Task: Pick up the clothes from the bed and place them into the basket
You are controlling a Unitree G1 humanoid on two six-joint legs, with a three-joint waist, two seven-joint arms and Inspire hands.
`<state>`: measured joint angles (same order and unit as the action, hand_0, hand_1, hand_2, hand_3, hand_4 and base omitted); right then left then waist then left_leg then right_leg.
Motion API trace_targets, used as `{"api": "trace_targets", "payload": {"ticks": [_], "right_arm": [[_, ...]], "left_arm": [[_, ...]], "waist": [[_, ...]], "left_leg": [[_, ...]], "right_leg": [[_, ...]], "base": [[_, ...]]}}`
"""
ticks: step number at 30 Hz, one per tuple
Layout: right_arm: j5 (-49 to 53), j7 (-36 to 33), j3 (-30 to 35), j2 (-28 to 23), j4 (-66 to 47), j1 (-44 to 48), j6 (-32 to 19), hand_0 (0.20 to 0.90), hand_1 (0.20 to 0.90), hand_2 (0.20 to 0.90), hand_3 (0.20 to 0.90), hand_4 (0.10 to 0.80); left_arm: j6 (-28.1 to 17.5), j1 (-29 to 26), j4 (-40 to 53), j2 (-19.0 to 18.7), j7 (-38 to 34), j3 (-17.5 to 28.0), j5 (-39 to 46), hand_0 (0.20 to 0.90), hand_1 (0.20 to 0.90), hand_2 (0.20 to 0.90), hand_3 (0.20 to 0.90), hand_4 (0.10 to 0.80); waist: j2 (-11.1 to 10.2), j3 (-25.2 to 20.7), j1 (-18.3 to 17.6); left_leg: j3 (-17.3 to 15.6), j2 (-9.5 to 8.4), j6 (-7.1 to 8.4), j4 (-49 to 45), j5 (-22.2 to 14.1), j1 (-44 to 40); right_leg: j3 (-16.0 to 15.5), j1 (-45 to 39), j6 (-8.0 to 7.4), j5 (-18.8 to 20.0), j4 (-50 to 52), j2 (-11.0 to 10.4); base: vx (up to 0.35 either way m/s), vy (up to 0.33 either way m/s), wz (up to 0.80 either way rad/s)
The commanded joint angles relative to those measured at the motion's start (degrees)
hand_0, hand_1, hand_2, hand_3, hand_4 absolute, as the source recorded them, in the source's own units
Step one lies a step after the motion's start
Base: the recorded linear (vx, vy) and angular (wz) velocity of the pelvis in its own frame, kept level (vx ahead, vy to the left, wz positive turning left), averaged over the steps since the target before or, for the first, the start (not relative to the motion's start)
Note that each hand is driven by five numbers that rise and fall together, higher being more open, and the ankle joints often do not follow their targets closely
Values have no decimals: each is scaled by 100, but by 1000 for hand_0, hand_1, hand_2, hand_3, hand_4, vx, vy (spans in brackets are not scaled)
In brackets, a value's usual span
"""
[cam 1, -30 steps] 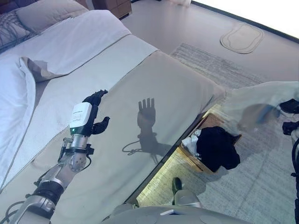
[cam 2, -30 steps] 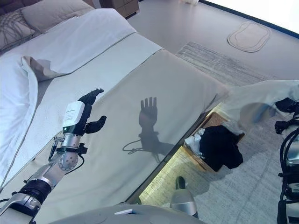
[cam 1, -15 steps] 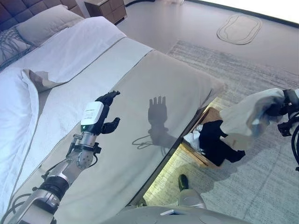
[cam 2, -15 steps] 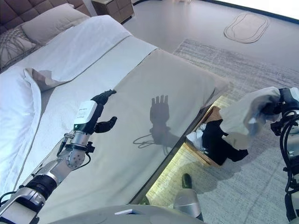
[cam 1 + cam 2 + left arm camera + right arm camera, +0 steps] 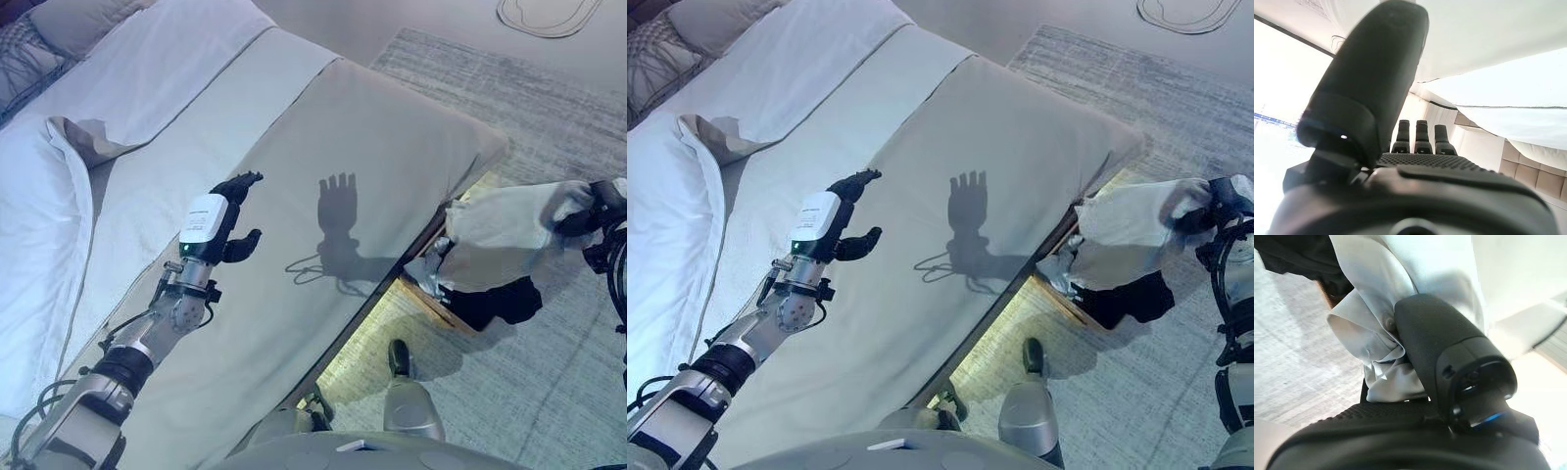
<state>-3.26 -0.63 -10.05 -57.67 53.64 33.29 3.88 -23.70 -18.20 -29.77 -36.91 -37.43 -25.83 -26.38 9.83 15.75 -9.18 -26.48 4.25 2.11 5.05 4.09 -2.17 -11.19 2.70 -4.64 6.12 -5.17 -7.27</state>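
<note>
Nearest to me, my left hand [image 5: 217,217] hovers over the grey bed cover [image 5: 382,137], well in from the bed's near foot edge; its fingers are straight and relaxed and it holds nothing. In the left wrist view I see the thumb upright and the fingers in a straight row past the palm, with pale bedding beyond them.

Off the bed's near edge, over the rug [image 5: 549,372], my right hand [image 5: 1213,206] has its fingers and thumb clenched round a white shirt [image 5: 505,230]. The right wrist view shows the bunched white cloth pinched under the thumb. The shirt hangs from the hand and spreads toward the bed's foot corner, draped above the basket [image 5: 431,294], which sits on the rug just beside the bed's edge. I cannot tell whether the shirt's low end touches the basket's rim. A black garment [image 5: 505,304] lies in the basket under the shirt, and some white cloth [image 5: 1058,269] shows at the basket's end nearest the bed.

Farther along the bed, a white duvet [image 5: 39,225] is folded back along the far side, its tan underside turned up at one corner. A grey pillow [image 5: 710,20] lies at the head end.
</note>
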Motion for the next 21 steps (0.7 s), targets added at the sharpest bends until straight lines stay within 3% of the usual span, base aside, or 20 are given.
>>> {"api": "trace_targets", "payload": {"ticks": [1, 10, 15, 16, 21], "right_arm": [[-241, -339, -231, -538, 0, 1164, -409, 300, 300, 300, 200, 100], [-338, -490, -95, -415, 441, 1043, 119, 300, 300, 300, 200, 100], [-247, -430, -123, -455, 531, 1164, -91, 300, 300, 300, 200, 100], [-277, -459, -152, -465, 501, 1195, -139, 900, 900, 900, 900, 800], [-256, -519, -111, -449, 312, 1098, -255, 900, 900, 900, 900, 800]], "left_arm": [[-75, -547, -11, -85, -617, 5, 349, 900, 900, 900, 900, 800], [32, -551, 25, -70, -655, 7, 378, 900, 900, 900, 900, 800], [52, -615, 76, -80, -660, -34, 428, 900, 900, 900, 900, 800], [59, -625, 81, -70, -669, -48, 436, 900, 900, 900, 900, 800], [43, -538, 82, -22, -633, -20, 410, 900, 900, 900, 900, 800]], "waist": [[-134, -237, 76], [-25, -150, 62], [28, -119, 60], [39, -116, 54], [48, -174, 43]], "left_leg": [[297, 28, 275, -103, -339, 115], [284, 15, 291, -81, -309, 125], [286, 6, 301, -79, -301, 133], [289, -1, 301, -76, -302, 128], [283, -15, 308, -70, -315, 93]], "right_leg": [[-252, 317, -133, -498, 591, 85], [-286, 300, -135, -491, 550, 59], [-290, 295, -137, -495, 546, 45], [-284, 291, -137, -498, 545, 44], [-283, 247, -135, -514, 529, 46]], "base": [[-58, 48, 2], [-8, 0, 1], [-14, 2, 0], [0, 0, 0], [0, 0, 0]]}}
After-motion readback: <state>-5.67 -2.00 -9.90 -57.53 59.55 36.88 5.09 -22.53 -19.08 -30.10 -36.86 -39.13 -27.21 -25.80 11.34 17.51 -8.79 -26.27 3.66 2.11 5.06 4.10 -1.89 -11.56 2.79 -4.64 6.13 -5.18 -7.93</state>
